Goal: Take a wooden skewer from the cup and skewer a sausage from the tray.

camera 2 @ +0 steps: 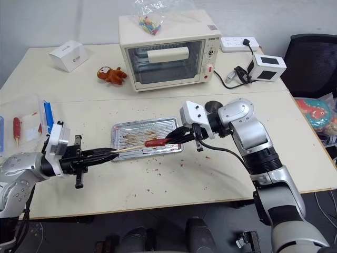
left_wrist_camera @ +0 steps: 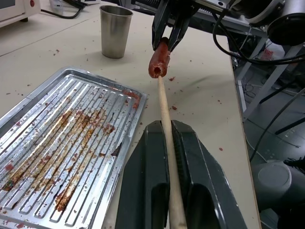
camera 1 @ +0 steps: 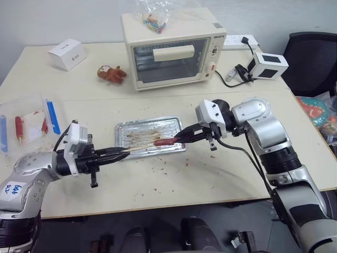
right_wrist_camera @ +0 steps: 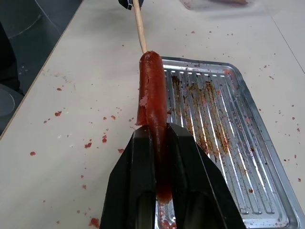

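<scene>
Bright, even light from above; soft shadows lie under the arms on the tabletop (camera 1: 158,184); the tray (left_wrist_camera: 71,143) glares slightly.

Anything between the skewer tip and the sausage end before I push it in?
Nothing visible. The wooden skewer, held in the left gripper, has its tip right at the end of the sausage, which the right gripper holds above the tray.

Ridged silvery metal tray (left_wrist_camera: 71,129); glossy sausage (right_wrist_camera: 152,90)
</scene>
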{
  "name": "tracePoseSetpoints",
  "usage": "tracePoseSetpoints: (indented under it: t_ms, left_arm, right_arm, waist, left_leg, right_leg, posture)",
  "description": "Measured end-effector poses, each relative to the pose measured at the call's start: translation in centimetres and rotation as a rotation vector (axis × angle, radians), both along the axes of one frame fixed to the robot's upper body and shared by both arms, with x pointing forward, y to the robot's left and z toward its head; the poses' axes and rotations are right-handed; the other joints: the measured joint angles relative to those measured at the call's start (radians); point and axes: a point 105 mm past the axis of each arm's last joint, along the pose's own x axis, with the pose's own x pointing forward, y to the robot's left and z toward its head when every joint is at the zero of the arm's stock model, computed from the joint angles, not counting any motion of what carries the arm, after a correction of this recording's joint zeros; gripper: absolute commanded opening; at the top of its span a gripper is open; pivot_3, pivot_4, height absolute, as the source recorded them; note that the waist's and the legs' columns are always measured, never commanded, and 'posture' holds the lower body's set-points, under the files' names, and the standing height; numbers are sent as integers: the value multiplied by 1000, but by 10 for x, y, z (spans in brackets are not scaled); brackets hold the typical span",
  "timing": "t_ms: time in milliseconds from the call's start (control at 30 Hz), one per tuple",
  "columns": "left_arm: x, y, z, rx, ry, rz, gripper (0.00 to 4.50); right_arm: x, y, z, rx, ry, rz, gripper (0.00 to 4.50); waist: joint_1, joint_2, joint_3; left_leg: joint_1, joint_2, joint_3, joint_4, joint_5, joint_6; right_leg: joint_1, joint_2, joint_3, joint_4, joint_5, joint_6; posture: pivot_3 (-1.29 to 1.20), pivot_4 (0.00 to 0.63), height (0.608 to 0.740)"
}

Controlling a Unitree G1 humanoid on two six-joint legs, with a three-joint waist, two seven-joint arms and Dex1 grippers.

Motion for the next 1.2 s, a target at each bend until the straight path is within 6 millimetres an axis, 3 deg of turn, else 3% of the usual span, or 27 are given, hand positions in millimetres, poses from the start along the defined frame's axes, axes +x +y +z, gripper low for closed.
tracePoseSetpoints:
  t_ms: [533, 1200]
  left_arm:
    - [2, 4, -2, -5, 15, 5, 0]
    - [5, -4, -3, -5, 3, -22, 0]
  right_arm:
    - [0, -5, -11, -21, 22, 0, 285]
    - [4, 0, -4, -7, 1, 4, 285]
  waist:
    - [1, 0, 0]
    - [1, 0, 0]
  left_leg:
    - [0, 0, 0, 1, 0, 0]
    - [0, 0, 0, 1, 0, 0]
  right_leg:
    - [0, 0, 0, 0, 0, 0]
    - [0, 1, 0, 1, 0, 0]
  posture:
    - [0, 150, 740]
    - [0, 150, 740]
